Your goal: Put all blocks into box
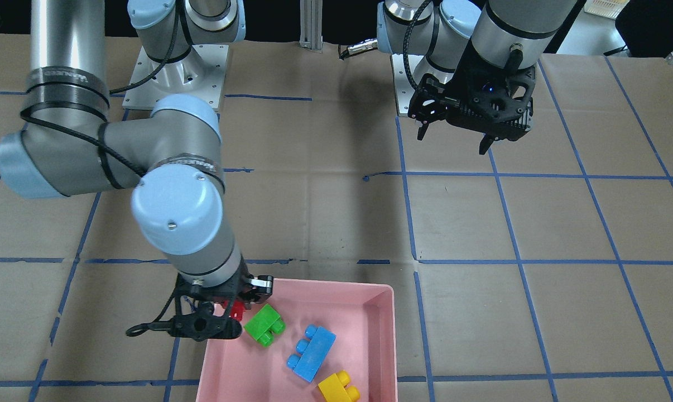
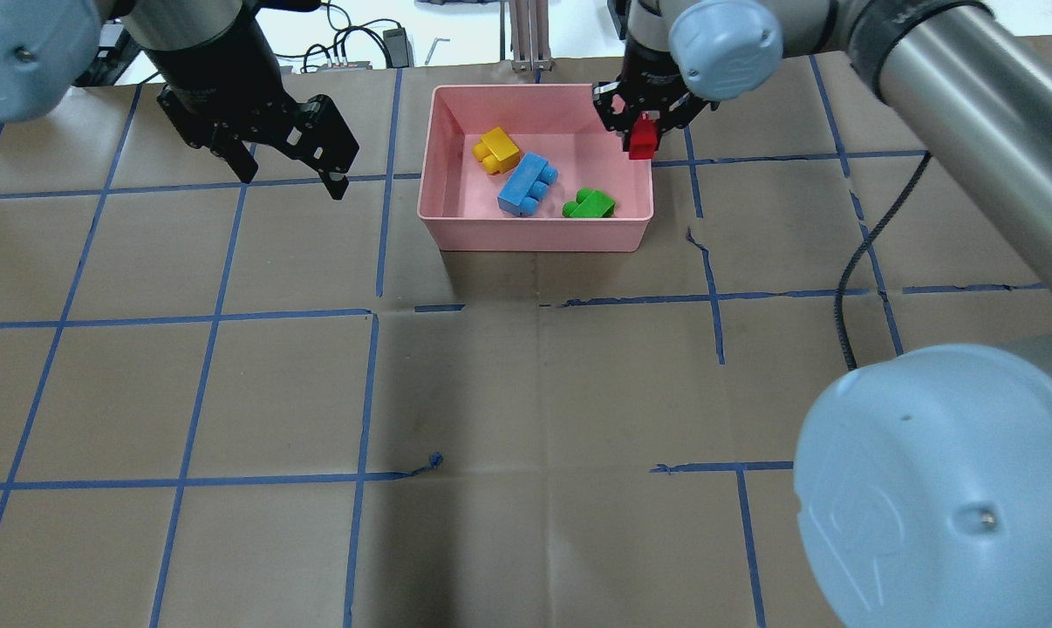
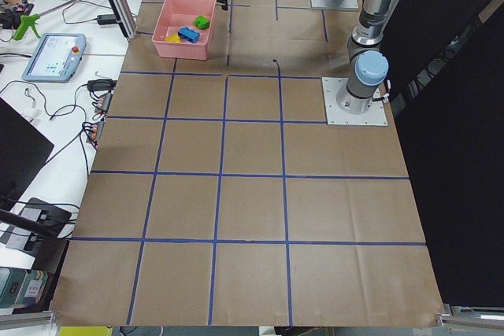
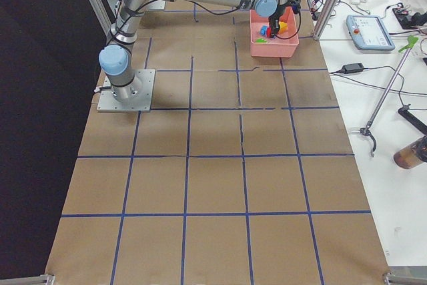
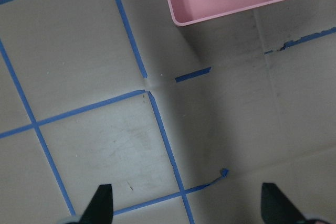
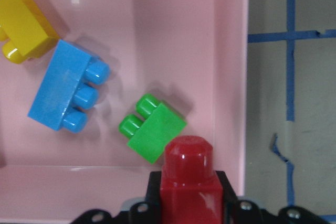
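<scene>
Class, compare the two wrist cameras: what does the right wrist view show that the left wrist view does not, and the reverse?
Right wrist view only: the red brick held in the right gripper, and the yellow brick. Left wrist view only: the left gripper, fingertips wide apart, above the taped table. Both: the pink box, green brick and blue brick, the bricks cut off in the left view.

Brown paper tabletop [image 2: 526, 392] — blue tape grid [image 2: 186, 479] (cluttered white bench [image 3: 67, 155] beside)
</scene>
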